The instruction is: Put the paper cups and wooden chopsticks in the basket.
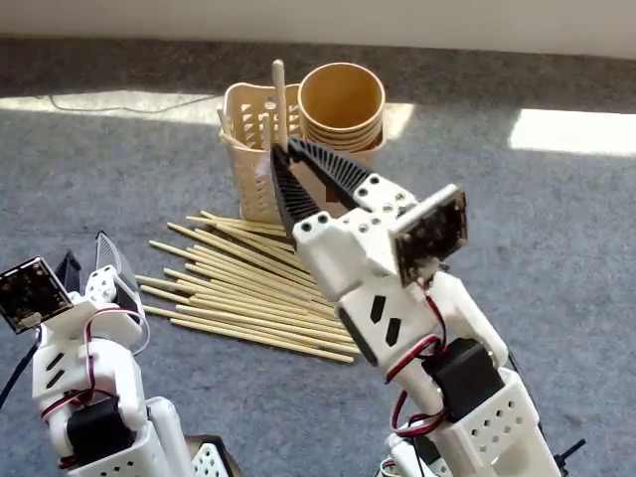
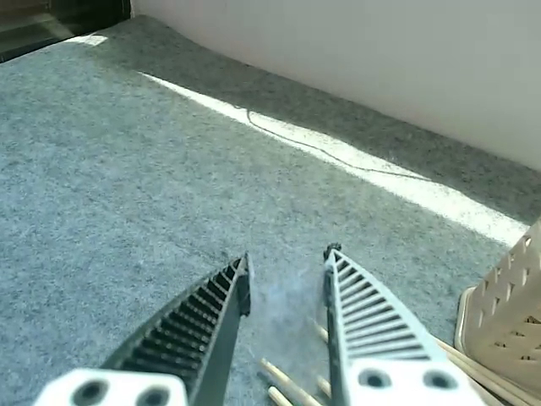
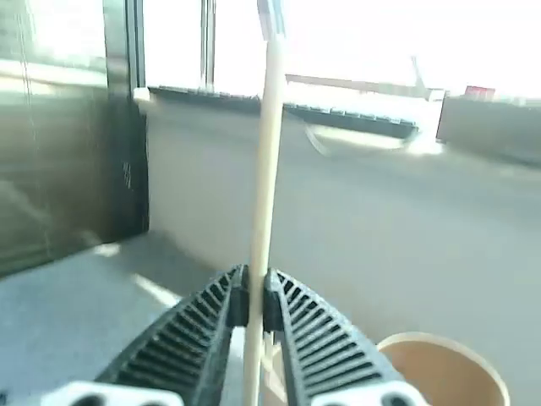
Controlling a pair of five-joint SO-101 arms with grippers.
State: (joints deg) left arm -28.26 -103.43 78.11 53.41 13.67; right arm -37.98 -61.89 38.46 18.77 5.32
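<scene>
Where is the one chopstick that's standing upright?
In the high view, the upright chopstick is clamped in the right gripper at the basket, just left of the paper cups, beyond the loose chopsticks on the carpet.

readable text: none | labels, brands: none | numbers, signs: none legible

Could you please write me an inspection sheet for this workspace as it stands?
Surface: grey carpet, with sunlit patches.
Job's things: basket upright; paper cups stacked at it; chopsticks piled loose on the carpet; one chopstick held upright over the basket.
Clutter: nothing seen.
Grippers: right gripper shut on the chopstick; left gripper open, low over the carpet by the pile.
Cables: thin cable near the wall; red wires on the arms.
Surroundings: pale wall.
</scene>
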